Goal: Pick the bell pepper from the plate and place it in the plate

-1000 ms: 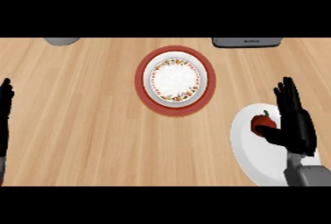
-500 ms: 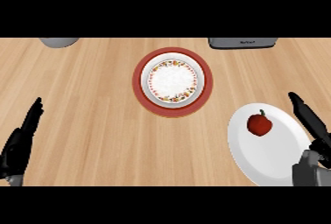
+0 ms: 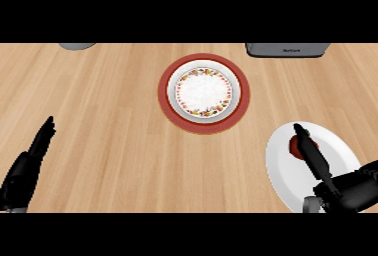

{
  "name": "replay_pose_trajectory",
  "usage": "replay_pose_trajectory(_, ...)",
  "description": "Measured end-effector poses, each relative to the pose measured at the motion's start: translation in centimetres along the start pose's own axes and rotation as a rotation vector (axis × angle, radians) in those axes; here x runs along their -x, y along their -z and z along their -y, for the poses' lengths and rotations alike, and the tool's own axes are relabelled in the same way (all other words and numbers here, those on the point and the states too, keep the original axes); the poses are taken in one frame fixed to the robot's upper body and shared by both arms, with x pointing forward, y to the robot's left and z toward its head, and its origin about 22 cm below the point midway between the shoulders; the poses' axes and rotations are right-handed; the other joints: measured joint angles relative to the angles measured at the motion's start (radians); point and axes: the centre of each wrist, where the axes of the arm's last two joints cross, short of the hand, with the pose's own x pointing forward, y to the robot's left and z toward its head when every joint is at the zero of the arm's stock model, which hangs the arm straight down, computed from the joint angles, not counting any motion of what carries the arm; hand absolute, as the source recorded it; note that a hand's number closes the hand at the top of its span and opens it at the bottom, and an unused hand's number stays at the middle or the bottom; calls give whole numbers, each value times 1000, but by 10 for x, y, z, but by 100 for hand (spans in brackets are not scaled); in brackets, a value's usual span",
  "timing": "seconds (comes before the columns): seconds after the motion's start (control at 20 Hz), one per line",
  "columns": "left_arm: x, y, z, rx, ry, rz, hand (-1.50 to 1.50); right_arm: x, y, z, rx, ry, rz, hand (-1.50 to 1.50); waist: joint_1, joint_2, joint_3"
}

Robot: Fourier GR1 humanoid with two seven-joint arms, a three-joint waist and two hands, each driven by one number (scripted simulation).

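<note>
wooden counter (image 3: 111,125) fills the view, grain running up-down.

red plate (image 3: 163,95) sits upper centre. a smaller patterned plate (image 3: 204,92) is stacked inside it, white middle with a flowery ring, nothing on it.

white plate (image 3: 291,182) is at lower right, well apart from the red one, with part of its lower right side hidden by the right arm.

right hand (image 3: 353,189) comes in from the lower right corner, palm over the white plate's lower edge. its fingers (image 3: 316,157) are straight and together, pointing up-left and lying across the plate and over the pepper. nothing is curled round anything, so it's an open hand with no hold. can't tell if the fingers touch the pepper or just pass above it. the thumb doesn't show.

left hand (image 3: 29,165) is at the lower left edge over bare counter. fingers are straight and together, pointing up and slightly right. it's open, holds nothing, and is far from both plates.

dark grey appliance (image 3: 286,49) is at the top edge right of centre, cut off by the frame.

grey rounded object (image 3: 77,46) is at the top edge on the left. only a sliver shows, can't tell what it is.

bell pepper (image 3: 294,149) is red and sits on the white plate in its upper part. it is partly covered by the right hand's fingers, with red showing either side of them.
</note>
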Motion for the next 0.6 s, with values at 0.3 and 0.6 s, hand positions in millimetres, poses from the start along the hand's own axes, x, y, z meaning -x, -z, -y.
replay_pose_trajectory(0.3, -5, 2, 3, 8, 2, 12, 0, 33, -25, 35, -98, -204, -156, -150, 7, 9, -4)
replay_pose_trajectory(0.6, -10, 4, 2, 16, 1, 22, 0, 44, -10, 63, -156, -327, -308, -150, 18, 14, -6)
